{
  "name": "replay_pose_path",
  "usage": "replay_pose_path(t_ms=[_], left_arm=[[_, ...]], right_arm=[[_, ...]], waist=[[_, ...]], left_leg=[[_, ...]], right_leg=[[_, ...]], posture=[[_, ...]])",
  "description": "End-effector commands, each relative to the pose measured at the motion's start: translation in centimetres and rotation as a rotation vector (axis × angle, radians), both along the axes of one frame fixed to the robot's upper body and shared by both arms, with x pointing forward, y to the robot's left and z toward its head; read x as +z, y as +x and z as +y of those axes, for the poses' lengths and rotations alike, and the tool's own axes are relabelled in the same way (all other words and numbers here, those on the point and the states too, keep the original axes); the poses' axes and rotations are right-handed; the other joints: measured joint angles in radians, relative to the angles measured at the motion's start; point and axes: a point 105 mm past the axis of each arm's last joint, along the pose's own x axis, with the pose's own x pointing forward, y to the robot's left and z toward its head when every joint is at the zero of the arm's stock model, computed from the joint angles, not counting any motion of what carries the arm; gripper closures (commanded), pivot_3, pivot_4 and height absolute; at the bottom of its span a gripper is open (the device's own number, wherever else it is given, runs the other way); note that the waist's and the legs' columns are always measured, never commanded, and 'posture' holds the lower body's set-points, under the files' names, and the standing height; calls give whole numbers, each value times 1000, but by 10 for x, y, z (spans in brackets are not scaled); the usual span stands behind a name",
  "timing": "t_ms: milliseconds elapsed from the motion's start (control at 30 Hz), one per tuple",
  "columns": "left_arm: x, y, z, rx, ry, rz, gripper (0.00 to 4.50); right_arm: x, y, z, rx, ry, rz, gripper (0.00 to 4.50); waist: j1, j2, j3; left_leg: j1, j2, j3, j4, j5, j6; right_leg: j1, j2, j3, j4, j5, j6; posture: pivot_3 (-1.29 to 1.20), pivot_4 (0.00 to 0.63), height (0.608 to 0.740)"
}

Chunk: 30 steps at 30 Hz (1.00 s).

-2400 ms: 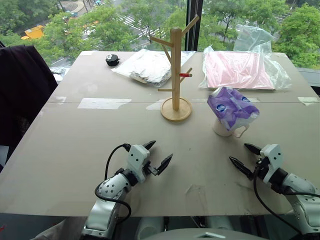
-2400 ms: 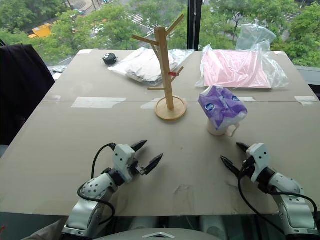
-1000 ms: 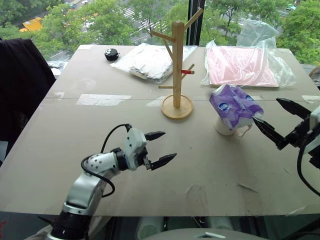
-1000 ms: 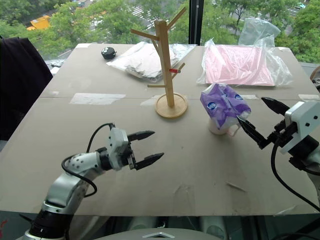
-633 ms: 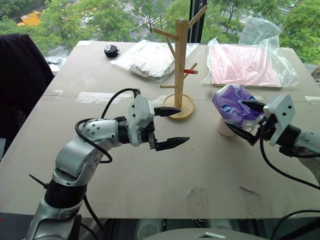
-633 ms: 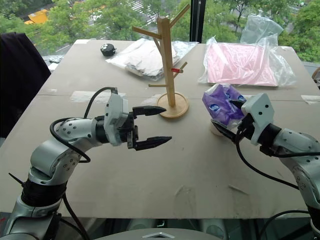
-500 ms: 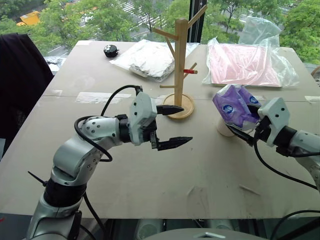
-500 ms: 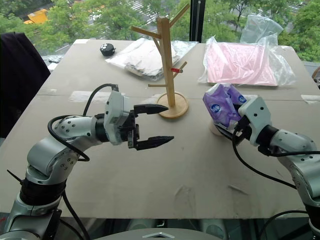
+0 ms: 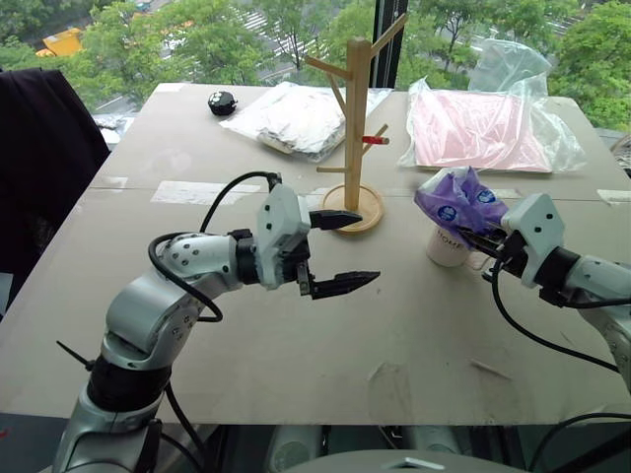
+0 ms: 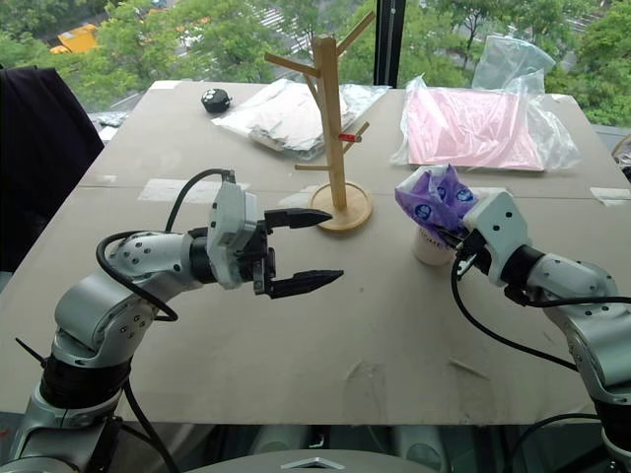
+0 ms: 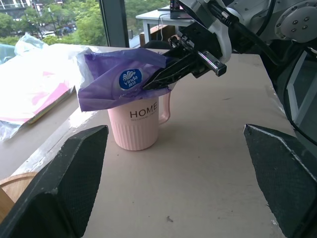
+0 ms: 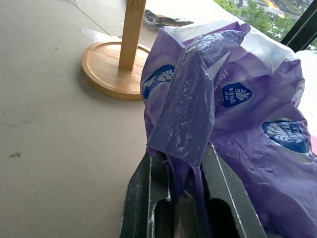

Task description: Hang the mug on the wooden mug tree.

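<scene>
1. The mug [image 9: 449,246] stands upright on the bench [image 9: 394,335], right of the wooden mug tree [image 9: 351,138] and apart from its round base. A purple-and-white tissue pack [image 9: 458,202] sits on the mug's mouth, so the rim and inside are hidden; the "HOME" lettering shows on the side below the pack.
2. The mug's handle is partly covered in the head views by the right claw; in the left wrist view the loop shows on the side of the mug toward that claw.
3. The right claw [image 9: 473,236] has its fingers together, pinching a fold of the tissue pack's wrapper. In the right wrist view the purple film is drawn down between the two fingers [image 12: 148,198].
4. The right arm reaches in from the right edge of the bench, forearm low, the claw pointing toward the pack at about the height of the mug's rim.
5. The left claw [image 9: 340,251] is spread wide and holds nothing. It hangs above the bench in front of the tree's base, pointing across toward the mug, the two fingers side by side.
6. At the far side of the bench lie a pink packet in clear plastic [image 9: 478,128], a white packet [image 9: 296,118] and a small black object [image 9: 222,101] too small to make out.
</scene>
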Motion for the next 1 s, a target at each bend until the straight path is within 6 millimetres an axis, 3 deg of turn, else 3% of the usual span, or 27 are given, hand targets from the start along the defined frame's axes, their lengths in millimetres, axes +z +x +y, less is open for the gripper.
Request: replay_pose_path(t_ms=[33,167,300,433,633,667,767,933,1000], left_arm=[[13,-6,-4,-33,-36,-61,0],[18,-8,-11,-73,-55,-71,0],[20,-9,-17,-134,-42,-82,0],[16,-8,-26,-197,-31,-84,0],[-2,-6,-53,-259,-22,-49,0],[-5,-5,-57,-253,-17,-43,0],[-12,2,-61,-203,2,-29,0],[-20,10,-70,-134,4,-25,0],[-21,10,-73,-125,6,-26,0]], right_arm=[[23,1,-3,-25,42,-75,4412],[46,2,-19,-79,63,-137,4412],[61,2,-74,-250,3,-150,4412],[39,-6,-129,-474,-30,-6,4412],[9,-17,-167,-611,-46,57,4412],[5,-19,-171,-630,-41,62,3714],[1,-25,-179,-667,-29,59,2662],[4,-31,-182,-693,-19,24,375],[11,-31,-179,-691,-12,-7,107]], waist=[[0,0,0],[1,0,0],[5,0,0],[3,0,0],[-2,0,0],[-1,0,0],[-3,1,0],[-2,2,-1],[-1,2,-1]], left_leg=[[0,0,0,0,0,0],[0,0,0,0,0,0],[-1,-1,0,0,0,0],[-1,-1,0,0,0,0],[1,-1,2,0,0,0],[1,-1,1,0,0,0],[3,-1,1,0,0,0],[4,-1,0,0,0,0],[3,-1,0,0,0,0]], right_leg=[[0,0,0,0,0,0],[0,0,0,0,0,0],[0,0,-1,0,0,0],[1,0,-1,-2,0,0],[1,0,2,-1,0,0],[2,0,3,0,0,0],[3,1,2,0,0,0],[4,2,4,1,0,0],[4,2,5,1,0,0]], posture=[[0,150,740],[0,150,740],[0,150,740],[0,150,740],[0,150,740],[0,150,740],[0,150,740],[0,150,740],[0,150,740]])
